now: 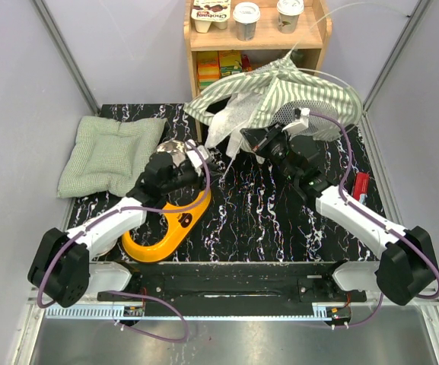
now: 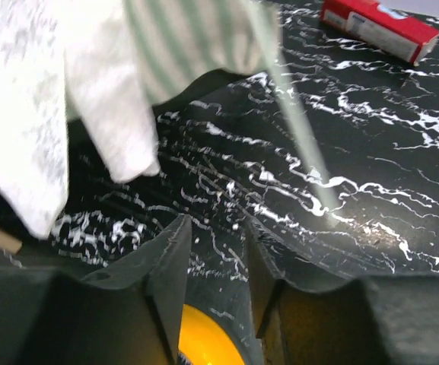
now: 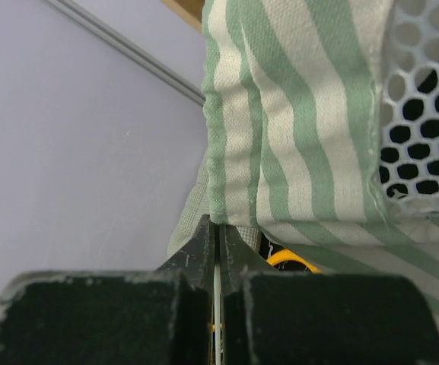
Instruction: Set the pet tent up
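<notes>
A green cushion (image 1: 109, 156) lay at the left of the dark marbled surface (image 1: 265, 220). Centre-left, the left pincer (image 2: 215, 226) stood released, nothing between its fingers, near a yellow holder (image 1: 162, 232). The tent (image 1: 280, 91) sat crumpled at upper centre, before a shelf (image 1: 322, 46). The right pincer (image 3: 216, 222) was clenched on the tent's striped edge. A red box (image 1: 361, 185) lay far right.

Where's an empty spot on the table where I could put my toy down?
The biggest bare patch of table is front and middle, between the yellow bowl holder and the right arm. The back is crowded: cushion on the left, pet tent across the middle and right. The red box sits by the right edge.
</notes>
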Controlling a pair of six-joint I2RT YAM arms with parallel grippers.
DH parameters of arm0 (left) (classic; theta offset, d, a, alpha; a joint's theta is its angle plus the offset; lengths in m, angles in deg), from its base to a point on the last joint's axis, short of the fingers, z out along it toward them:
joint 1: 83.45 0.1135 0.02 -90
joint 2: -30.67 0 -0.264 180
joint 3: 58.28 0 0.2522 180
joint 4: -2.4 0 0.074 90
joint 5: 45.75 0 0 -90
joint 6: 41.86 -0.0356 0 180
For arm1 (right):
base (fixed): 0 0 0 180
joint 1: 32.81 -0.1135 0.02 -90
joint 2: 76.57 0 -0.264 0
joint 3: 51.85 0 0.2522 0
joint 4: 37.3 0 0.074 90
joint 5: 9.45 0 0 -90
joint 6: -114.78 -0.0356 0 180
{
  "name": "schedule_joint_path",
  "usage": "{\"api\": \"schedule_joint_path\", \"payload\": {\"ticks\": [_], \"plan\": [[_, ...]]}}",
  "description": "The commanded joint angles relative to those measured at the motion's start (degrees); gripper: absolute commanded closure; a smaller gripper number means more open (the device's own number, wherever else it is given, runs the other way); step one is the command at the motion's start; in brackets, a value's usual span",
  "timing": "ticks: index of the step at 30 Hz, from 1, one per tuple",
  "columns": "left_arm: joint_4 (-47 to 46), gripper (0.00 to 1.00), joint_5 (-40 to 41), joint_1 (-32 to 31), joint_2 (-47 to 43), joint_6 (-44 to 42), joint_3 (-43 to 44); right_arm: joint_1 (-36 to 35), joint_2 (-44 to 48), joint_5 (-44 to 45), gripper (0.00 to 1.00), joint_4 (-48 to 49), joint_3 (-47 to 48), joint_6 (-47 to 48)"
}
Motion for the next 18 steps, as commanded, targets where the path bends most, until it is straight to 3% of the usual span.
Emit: {"api": "schedule_joint_path", "payload": {"ticks": [1, 6, 12, 18], "plan": [[3.0, 0.58, -3.1, 4.4, -1.5, 2.8, 3.1, 2.2, 2.4, 6.7, 1.0, 5.5, 0.6, 0.6], [6.6, 0.47, -8.4, 4.7, -2.0, 4.1, 6.1, 2.2, 2.0, 6.5, 1.0, 5.7, 0.8, 0.4], [4.9, 0.35, -16.5, 4.7, -1.9, 15.4, 9.0, 2.2, 2.4, 6.6, 1.0, 5.5, 0.8, 0.6], [1.3, 0.27, -17.6, 3.5, -0.5, 19.6, 8.3, 2.2, 2.7, 6.7, 1.0, 5.4, 0.7, 0.7]]}}
